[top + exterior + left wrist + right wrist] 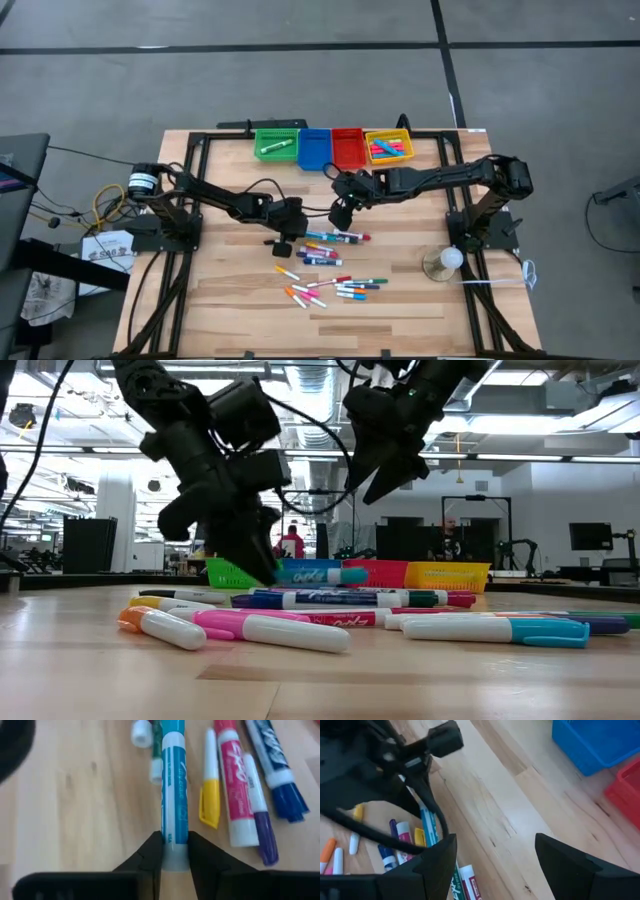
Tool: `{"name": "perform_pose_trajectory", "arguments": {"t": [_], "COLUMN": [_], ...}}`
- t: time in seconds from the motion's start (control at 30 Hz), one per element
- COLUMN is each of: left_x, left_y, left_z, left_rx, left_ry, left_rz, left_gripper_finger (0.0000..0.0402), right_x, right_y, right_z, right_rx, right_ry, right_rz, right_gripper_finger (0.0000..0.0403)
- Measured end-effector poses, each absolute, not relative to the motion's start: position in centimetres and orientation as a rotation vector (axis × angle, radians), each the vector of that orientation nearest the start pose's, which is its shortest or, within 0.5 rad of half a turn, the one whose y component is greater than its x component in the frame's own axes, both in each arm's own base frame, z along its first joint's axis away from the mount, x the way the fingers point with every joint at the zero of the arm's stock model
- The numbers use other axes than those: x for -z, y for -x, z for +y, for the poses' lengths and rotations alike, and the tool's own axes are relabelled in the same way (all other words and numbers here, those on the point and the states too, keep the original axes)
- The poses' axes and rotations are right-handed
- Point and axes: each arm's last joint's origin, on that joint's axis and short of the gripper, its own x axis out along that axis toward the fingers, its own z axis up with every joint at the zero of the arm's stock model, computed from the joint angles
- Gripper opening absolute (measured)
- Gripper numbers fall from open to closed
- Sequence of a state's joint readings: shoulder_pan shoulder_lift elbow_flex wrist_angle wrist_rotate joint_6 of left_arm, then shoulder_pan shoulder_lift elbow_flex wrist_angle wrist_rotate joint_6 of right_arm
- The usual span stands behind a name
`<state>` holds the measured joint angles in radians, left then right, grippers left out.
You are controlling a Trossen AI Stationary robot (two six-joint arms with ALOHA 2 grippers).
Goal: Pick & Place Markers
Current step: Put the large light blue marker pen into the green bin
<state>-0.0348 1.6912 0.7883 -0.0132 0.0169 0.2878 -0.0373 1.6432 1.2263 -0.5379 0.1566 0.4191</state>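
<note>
Several markers (pixel 330 265) lie loose on the wooden table's middle, in a far row and a nearer scatter. My left gripper (pixel 290 240) stands at the far row's left end, shut on a marker with a white and light-blue barrel (pixel 173 785) and a teal cap (pixel 352 574). In the left wrist view, yellow (pixel 210 795), pink (pixel 235 785), purple and blue markers lie beside it. My right gripper (pixel 342 215) hangs open above the row (pixel 375 480), with nothing between its fingers (pixel 492 865). My left gripper pinches the marker's white tail end (pixel 175 851) between its two fingers (pixel 152 854). The fingers slant down from the table's left side, and the marker runs on ahead of them in line with them. Whether the marker is clear of the table, I cannot tell.
Green (pixel 275 145), blue (pixel 314 150), red (pixel 347 150) and yellow (pixel 388 146) bins stand in a row at the far edge; the yellow one holds several markers, the green one a single marker. A clear round object (pixel 445 262) sits near the right arm's base.
</note>
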Motion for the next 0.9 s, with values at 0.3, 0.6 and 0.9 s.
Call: {"name": "perform_pose_trajectory", "arguments": {"t": [0.3, 0.6, 0.9], "left_x": [-17.6, -24.0, -23.3], "left_y": [-29.8, -25.1, -21.0], "left_z": [-0.2, 6.4, 14.9], "left_rx": [-0.085, -0.592, -0.62], "left_ry": [-0.38, -0.456, -0.441], "left_rz": [0.816, 0.787, 0.983], "left_gripper_finger": [0.007, 0.007, 0.007], "right_x": [-24.4, -24.4, -24.4], "right_y": [-34.3, -34.3, -34.3], "right_z": [-1.9, -1.9, -1.9], "right_rx": [0.38, 0.38, 0.403], "right_ry": [-0.33, -0.33, -0.379], "right_rz": [0.901, 0.9, 0.891], "right_gripper_finger": [0.026, 0.026, 0.026]}}
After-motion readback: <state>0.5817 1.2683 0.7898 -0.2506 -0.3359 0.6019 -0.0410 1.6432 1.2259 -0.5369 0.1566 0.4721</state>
